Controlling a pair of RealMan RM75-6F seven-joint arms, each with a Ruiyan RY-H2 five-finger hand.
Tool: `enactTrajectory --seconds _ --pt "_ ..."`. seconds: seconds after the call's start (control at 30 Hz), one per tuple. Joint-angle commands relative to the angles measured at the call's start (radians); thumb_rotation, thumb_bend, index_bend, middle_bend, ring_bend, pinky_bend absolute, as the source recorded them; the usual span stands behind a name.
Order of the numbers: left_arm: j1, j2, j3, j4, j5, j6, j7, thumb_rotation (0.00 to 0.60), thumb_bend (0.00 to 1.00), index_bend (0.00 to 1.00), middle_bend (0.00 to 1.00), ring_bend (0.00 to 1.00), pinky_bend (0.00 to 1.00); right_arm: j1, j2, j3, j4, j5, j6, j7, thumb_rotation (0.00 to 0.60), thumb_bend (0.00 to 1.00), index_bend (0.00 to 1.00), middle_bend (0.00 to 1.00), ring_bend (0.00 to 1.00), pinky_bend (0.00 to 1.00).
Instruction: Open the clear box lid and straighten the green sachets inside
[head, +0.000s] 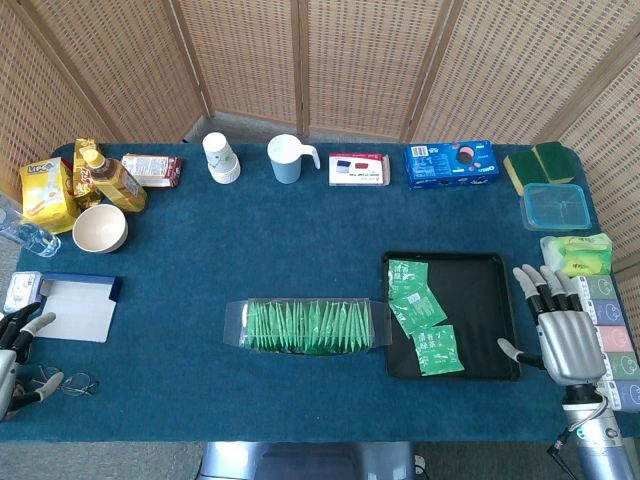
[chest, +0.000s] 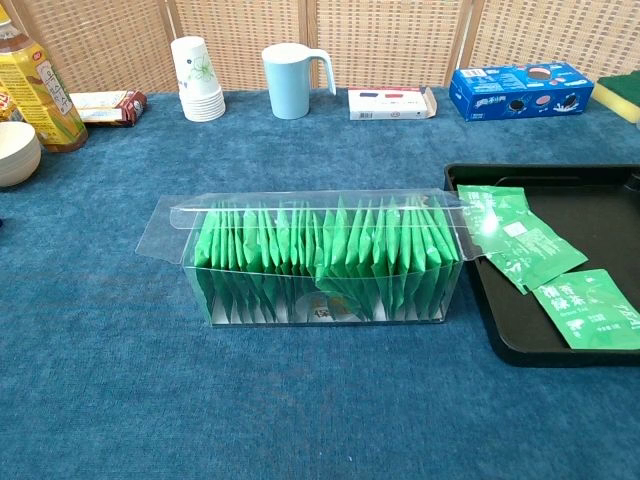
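Observation:
The clear box (head: 306, 325) (chest: 320, 262) lies in the middle of the blue table, packed with a row of upright green sachets (chest: 330, 255). Its clear lid (chest: 300, 205) stands folded back along the far edge, with flaps sticking out at both ends. Three loose green sachets (head: 420, 310) (chest: 530, 255) lie on the black tray (head: 490, 300) (chest: 600, 200) just right of the box. My right hand (head: 562, 330) hovers open beside the tray's right edge, fingers spread. My left hand (head: 15, 350) is at the table's left edge, fingers apart, holding nothing. Neither hand shows in the chest view.
Along the far edge stand a paper cup stack (head: 220, 157), a pale blue mug (head: 288, 158), a small carton (head: 358, 168) and a blue biscuit box (head: 451, 164). A bowl (head: 99, 228), bottle and yellow packs sit far left; a white pad (head: 75, 308) lies by my left hand.

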Motion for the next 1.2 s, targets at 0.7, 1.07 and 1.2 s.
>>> enactTrajectory --seconds 0.7,1.07,1.2 --pt "-0.02 0.002 -0.017 0.006 -0.015 -0.018 -0.001 0.595 0.16 0.19 0.11 0.13 0.33 0.083 0.048 -0.023 -0.068 -0.122 -0.121 0.239 0.529 0.16 0.06 0.01 0.0 0.0" --pt "-0.049 0.017 -0.037 -0.003 -0.021 -0.042 -0.006 0.597 0.16 0.19 0.11 0.13 0.33 0.263 0.025 -0.01 -0.161 -0.234 -0.319 0.315 0.529 0.16 0.06 0.01 0.0 0.0" --pt "-0.057 0.021 -0.041 -0.004 -0.023 -0.049 -0.005 0.598 0.16 0.19 0.11 0.13 0.33 0.332 -0.014 0.013 -0.173 -0.226 -0.4 0.275 0.528 0.16 0.06 0.03 0.0 0.0"
